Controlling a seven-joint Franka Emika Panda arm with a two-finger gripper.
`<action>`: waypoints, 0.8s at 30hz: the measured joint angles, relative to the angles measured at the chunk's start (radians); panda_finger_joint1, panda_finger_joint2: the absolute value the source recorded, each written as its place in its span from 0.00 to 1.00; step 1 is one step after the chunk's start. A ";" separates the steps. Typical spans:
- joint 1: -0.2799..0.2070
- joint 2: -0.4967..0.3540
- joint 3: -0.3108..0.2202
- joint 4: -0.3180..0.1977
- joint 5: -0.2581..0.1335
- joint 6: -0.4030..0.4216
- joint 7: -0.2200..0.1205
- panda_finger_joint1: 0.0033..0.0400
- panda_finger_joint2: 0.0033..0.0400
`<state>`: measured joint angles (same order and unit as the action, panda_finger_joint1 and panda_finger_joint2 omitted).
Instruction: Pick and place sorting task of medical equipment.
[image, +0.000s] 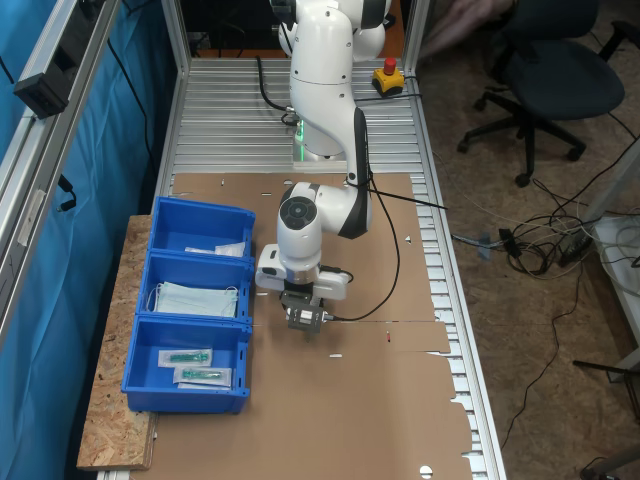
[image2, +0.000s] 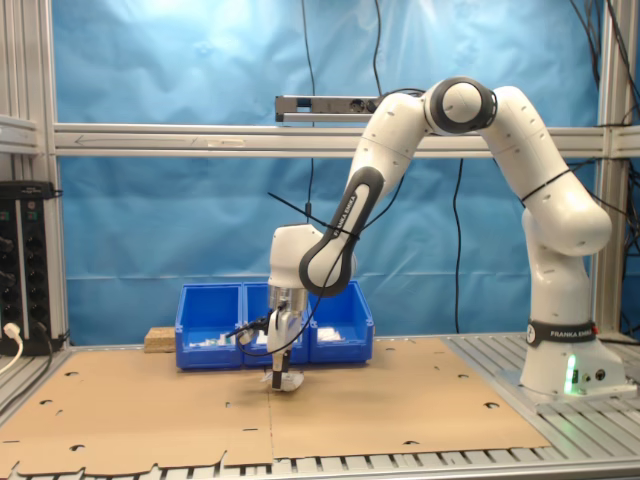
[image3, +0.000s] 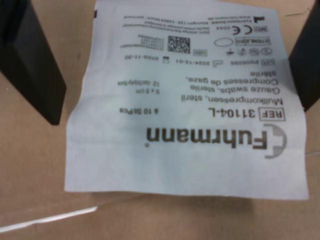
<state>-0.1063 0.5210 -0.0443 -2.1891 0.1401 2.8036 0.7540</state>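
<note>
The medical equipment, a flat white sachet (image3: 185, 150) with grey print, lies on the brown cardboard. In the wrist view my gripper (image3: 177, 112) is open, one black finger (image3: 32, 65) on each side of the sachet; the far finger overlaps its edge. In the first exterior view the gripper (image: 303, 321) points straight down, low over the cardboard sheet (image: 380, 400), just beside the blue bins. In the second exterior view the gripper (image2: 282, 381) hangs right at the cardboard surface, with a bit of the white sachet (image2: 291, 385) showing at the fingertips.
Three blue bins stand in a row at the first exterior view's left: one with white sachets (image: 200, 232), one with pale-blue masks (image: 195, 298), one with teal-filled clear packets (image: 195, 367). The arm's base (image: 320, 150) and a red stop button (image: 389, 78) sit beyond the cardboard.
</note>
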 joint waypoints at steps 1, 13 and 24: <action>0.000 0.000 0.000 0.000 0.000 0.001 0.000 1.00 1.00; 0.000 0.000 0.000 -0.002 0.000 0.005 0.000 1.00 1.00; 0.000 0.000 0.000 -0.015 0.000 0.010 0.000 1.00 1.00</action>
<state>-0.1063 0.5210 -0.0440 -2.2041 0.1402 2.8140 0.7540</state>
